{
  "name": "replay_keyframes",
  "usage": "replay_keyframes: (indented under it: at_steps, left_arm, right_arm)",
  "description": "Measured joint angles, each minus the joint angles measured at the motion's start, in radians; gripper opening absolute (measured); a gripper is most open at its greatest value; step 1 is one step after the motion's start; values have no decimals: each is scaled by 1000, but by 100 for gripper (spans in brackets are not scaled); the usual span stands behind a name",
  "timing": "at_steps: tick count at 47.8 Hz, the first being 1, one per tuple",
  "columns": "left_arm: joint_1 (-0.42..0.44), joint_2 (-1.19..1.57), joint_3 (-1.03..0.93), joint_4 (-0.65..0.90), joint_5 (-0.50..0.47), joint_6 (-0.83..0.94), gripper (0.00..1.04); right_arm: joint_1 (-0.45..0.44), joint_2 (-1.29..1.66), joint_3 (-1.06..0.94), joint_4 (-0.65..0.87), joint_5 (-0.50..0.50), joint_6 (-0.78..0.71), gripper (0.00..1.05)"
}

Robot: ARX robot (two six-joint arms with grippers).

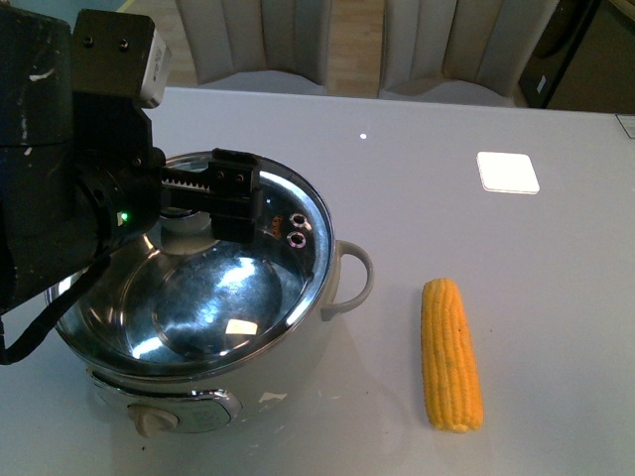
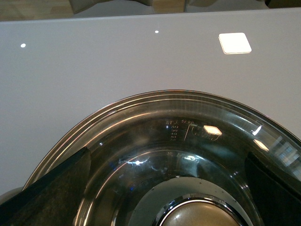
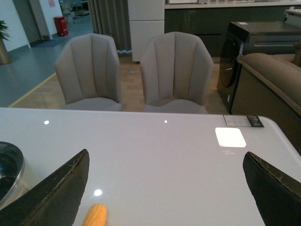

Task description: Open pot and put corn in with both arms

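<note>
**Lid On, Claw Poised Over Knob**

The left gripper point(image 2: 169, 188) hangs with fingers spread either side of the knob point(image 2: 197, 217) on the glass lid point(image 1: 198, 297) covering the pot point(image 1: 288, 372). Closing off-centre could let the smooth knob slip. The right gripper point(image 3: 165, 160), also spread, is held well away from the corn point(image 1: 451, 355), which lies on the table point(image 1: 446, 149) apart from the pot and may roll if nudged.

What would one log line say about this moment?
left gripper open over lid knob | lid on pot | right gripper open | corn on table

Left claw point(image 2: 168, 155) wide-spread either side of the glass lid's point(image 2: 141, 125) knob point(image 2: 200, 216).
</note>
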Motion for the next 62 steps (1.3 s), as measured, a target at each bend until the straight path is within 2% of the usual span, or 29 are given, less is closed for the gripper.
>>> replay_keyframes:
  at_steps: [25, 33, 43, 62]
  left_arm:
    - [-64, 50, 3, 64, -51, -13, 98]
    - [-71, 55, -1, 64, -69, -26, 69]
    - [-75, 62, -1, 61, -100, -47, 44]
    - [-84, 59, 5, 37, -124, -53, 43]
  right_arm:
    - [0, 0, 0, 0, 0, 0, 96]
    - [0, 0, 0, 0, 0, 0, 96]
    - [0, 0, 0, 0, 0, 0, 96]
    - [0, 0, 0, 0, 0, 0, 96]
